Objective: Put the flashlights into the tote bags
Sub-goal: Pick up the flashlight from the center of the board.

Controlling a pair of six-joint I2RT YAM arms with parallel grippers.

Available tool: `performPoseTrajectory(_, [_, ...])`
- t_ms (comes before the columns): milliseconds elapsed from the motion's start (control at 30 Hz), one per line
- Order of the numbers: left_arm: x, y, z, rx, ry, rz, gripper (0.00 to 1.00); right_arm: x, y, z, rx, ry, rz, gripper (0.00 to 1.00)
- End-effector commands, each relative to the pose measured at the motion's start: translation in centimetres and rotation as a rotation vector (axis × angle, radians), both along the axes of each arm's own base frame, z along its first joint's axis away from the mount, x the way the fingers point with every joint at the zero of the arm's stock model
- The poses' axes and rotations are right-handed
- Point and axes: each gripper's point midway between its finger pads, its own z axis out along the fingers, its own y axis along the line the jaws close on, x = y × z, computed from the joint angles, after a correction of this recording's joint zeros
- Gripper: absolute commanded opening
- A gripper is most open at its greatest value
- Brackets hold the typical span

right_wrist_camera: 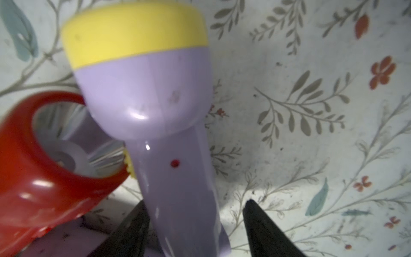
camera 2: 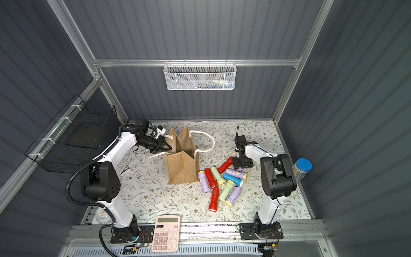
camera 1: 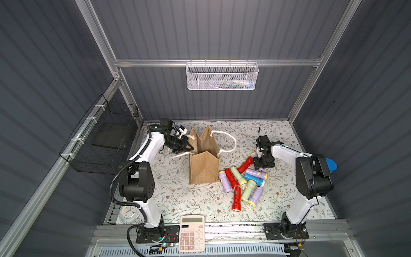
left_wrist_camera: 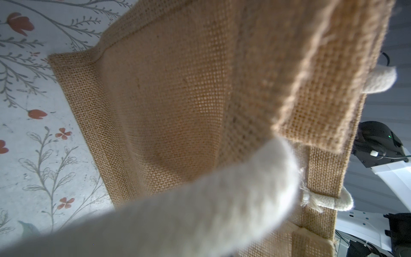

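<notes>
Jute bag, boxy, coarse-woven; glossy flared flashlights

Both arms same build: left arm and right arm have glossy white link shells, chunky rounded black joint housings with a small hole pattern, and black wrists. Black bolted base plates on the rail, bottom of frame. Left has a black corrugated conduit looping along it; right has only a thin black wire. Red/black leads and a green LED by the left base. Black wrist camera left of centre. On the right gripper, fingers matte black, tapered to points.
</notes>
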Motion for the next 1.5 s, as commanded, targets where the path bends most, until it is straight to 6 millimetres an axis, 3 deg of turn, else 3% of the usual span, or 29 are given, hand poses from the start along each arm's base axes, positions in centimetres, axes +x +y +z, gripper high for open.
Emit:
performPoseTrajectory(0, [0.3,0.7,-0.4,0.025,-0.001,-0.002,0.0,0.1,-0.3,-0.2,-0.03,0.016,0.004,0.64])
performPoseTrajectory(233, [0.3,0.6,-0.3,0.024,-0.002,-0.001,0.0,0.1,-0.2,-0.9,-0.024,0.011,-0.004,0.64])
performPoseTrajectory(567, [0.0,0.7,0.1,0.021,-0.011,0.001,0.0,0.1,-0.3,-0.9,-0.023,0.003,-0.015,0.53])
performPoseTrajectory(833, [0.0,0.7,0.6,0.019,-0.026,0.001,0.0,-0.3,-1.1,1.0,-0.044,-0.057,-0.066,0.42])
performPoseTrajectory(1033, [-0.1,0.6,0.9,0.012,-0.033,0.001,0.0,0.6,-0.5,5.0,0.03,-0.173,-0.095,0.32])
performPoseTrajectory(1300, [0.0,0.5,1.4,0.005,-0.045,0.002,0.0,1.8,4.1,12.9,0.37,-0.323,-0.059,0.28])
performPoseTrajectory(1467, [0.0,0.5,2.2,-0.001,-0.071,0.004,0.0,2.0,5.9,17.8,0.517,-0.406,-0.071,0.26])
